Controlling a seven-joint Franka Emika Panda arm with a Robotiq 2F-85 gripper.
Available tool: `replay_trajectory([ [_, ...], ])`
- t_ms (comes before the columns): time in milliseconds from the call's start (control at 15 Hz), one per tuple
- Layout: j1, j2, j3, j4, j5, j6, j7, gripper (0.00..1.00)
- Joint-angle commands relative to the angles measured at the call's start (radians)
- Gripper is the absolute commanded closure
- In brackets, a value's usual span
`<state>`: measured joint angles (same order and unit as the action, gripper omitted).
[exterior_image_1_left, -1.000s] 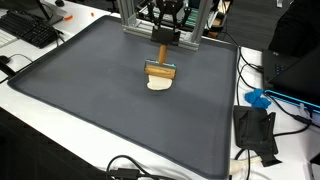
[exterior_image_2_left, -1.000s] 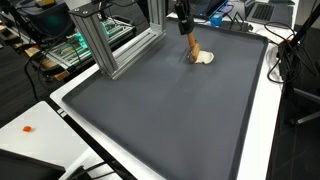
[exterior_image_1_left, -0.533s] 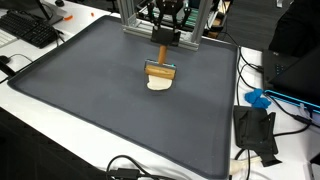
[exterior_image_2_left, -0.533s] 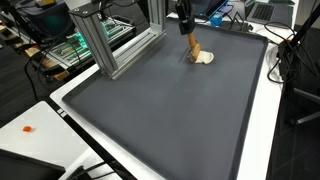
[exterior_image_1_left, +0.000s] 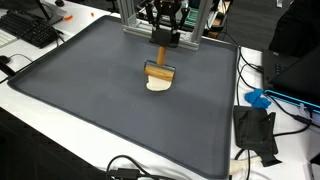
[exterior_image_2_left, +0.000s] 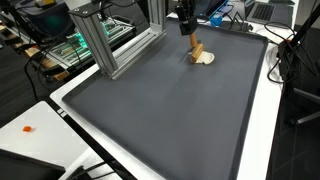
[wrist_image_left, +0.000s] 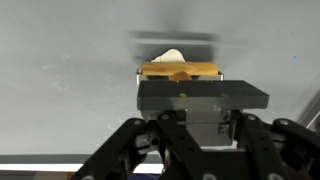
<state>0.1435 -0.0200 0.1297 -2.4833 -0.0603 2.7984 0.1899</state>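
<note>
My gripper (exterior_image_1_left: 165, 25) is at the far edge of the dark grey mat (exterior_image_1_left: 90, 100), next to the aluminium frame. It is shut on the wooden handle of a roller-like tool (exterior_image_1_left: 160, 55). The tool's cylindrical wooden head (exterior_image_1_left: 160, 72) hangs over a small cream disc (exterior_image_1_left: 159, 85) lying on the mat. In the other exterior view the gripper (exterior_image_2_left: 185, 15) holds the tool (exterior_image_2_left: 195, 45) just above the disc (exterior_image_2_left: 205, 58). In the wrist view the wooden head (wrist_image_left: 180, 70) shows beyond a dark block, with the cream disc (wrist_image_left: 172, 56) behind it. The fingertips are hidden.
An aluminium frame (exterior_image_2_left: 105, 40) stands at the mat's far edge. A keyboard (exterior_image_1_left: 30, 30) lies beyond one corner. A blue object (exterior_image_1_left: 258, 98), black fabric (exterior_image_1_left: 255, 130) and cables (exterior_image_1_left: 135, 170) lie on the white table. A small orange piece (exterior_image_2_left: 28, 128) is near a corner.
The tool's head has risen slightly off the cream disc. The disc has stayed in place.
</note>
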Motion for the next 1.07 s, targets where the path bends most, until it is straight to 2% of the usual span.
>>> replay_trajectory([
  [0,-0.008,0.126,-0.001,0.008,0.091,0.010,0.023,0.77],
  [200,-0.008,0.140,0.000,0.018,0.159,0.034,0.002,0.77],
  [533,-0.003,0.150,0.008,0.008,0.204,0.089,-0.027,0.77],
  [1000,0.005,0.161,0.020,-0.033,0.153,0.196,-0.122,0.77],
])
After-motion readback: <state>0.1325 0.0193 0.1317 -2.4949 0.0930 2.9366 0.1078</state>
